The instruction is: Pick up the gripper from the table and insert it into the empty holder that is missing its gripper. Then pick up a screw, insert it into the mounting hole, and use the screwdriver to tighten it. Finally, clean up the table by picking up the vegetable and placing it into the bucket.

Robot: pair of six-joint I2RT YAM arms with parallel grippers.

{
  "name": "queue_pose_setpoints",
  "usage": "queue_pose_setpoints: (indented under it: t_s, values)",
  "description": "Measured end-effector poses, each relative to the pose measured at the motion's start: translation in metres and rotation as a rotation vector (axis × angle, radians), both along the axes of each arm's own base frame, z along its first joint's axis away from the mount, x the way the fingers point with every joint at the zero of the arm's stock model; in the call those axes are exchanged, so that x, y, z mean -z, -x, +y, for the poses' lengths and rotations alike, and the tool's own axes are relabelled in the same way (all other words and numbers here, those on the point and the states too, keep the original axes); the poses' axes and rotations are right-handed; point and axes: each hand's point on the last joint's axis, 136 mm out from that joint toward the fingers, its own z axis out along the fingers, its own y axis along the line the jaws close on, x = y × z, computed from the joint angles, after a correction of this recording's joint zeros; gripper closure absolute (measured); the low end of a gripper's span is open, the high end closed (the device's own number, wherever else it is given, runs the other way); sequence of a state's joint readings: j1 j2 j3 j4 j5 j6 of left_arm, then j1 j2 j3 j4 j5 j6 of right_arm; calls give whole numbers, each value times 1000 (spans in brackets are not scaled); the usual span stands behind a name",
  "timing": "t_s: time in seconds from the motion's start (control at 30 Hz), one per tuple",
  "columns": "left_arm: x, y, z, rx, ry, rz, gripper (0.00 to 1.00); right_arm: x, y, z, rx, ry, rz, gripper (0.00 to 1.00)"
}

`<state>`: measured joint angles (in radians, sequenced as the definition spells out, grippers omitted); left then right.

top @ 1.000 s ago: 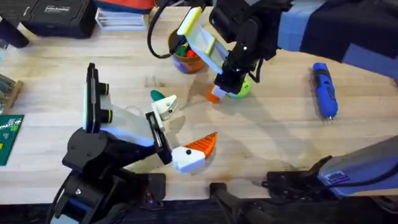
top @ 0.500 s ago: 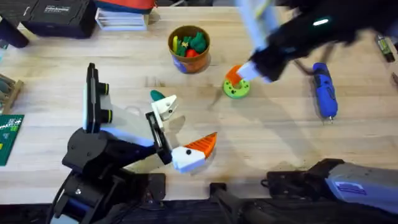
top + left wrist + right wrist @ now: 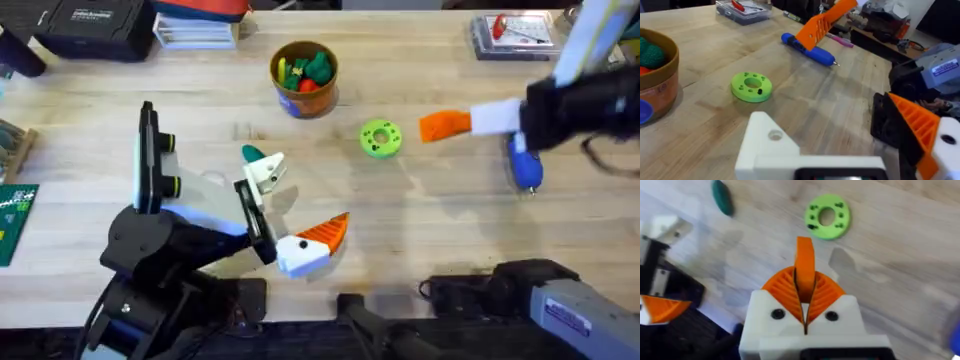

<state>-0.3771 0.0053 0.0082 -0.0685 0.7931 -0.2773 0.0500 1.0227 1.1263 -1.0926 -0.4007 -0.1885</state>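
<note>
My right gripper hovers over the table right of the green disc. Its orange pads are shut on the gripper, a thin orange wedge standing up between them. The blue screwdriver lies just beyond, partly under that arm. My left gripper rests open near the front. One of its fingers is the bare white holder, the other has an orange tip. The teal vegetable lies beside the holder. The ochre bucket stands at the back.
The bucket holds several coloured toy pieces. A clear box of small parts sits at the back right and a black case at the back left. A green circuit board lies at the left edge.
My right arm has lifted from beside the green disc and swung right toward the screwdriver, carrying the orange piece. The left arm has not moved.
</note>
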Motion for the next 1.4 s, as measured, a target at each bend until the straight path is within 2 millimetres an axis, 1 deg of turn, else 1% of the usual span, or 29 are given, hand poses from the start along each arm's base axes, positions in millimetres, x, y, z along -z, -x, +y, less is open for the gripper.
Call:
queue_pose_setpoints:
  t_s: [0.1,0.23,0.3,0.4,0.5,0.57,0.63,0.83,1.07,1.23,1.4]
  values:
    - [0,0,0,0,0,0,15,10,9,12,25,-115,-32,994]
    - [0,0,0,0,0,0,15,11,11,32,59,-321,-108,994]
    - [0,0,0,0,0,0,15,13,12,41,74,-426,-108,994]
    - [0,0,0,0,0,0,15,23,14,53,98,-584,-49,994]
    - [0,0,0,0,0,0,15,41,19,64,135,-712,83,994]
    - [0,0,0,0,0,0,15,49,24,72,146,-768,166,994]
    - [0,0,0,0,0,0,15,51,28,80,141,-810,238,994]
    - [0,0,0,0,0,0,15,41,34,109,64,-882,356,994]
    - [0,0,0,0,0,0,15,46,33,142,-6,-931,516,994]
    - [0,0,0,0,0,0,15,49,27,157,-48,-973,610,994]
    - [0,0,0,0,0,0,14,58,28,167,-50,-982,711,994]
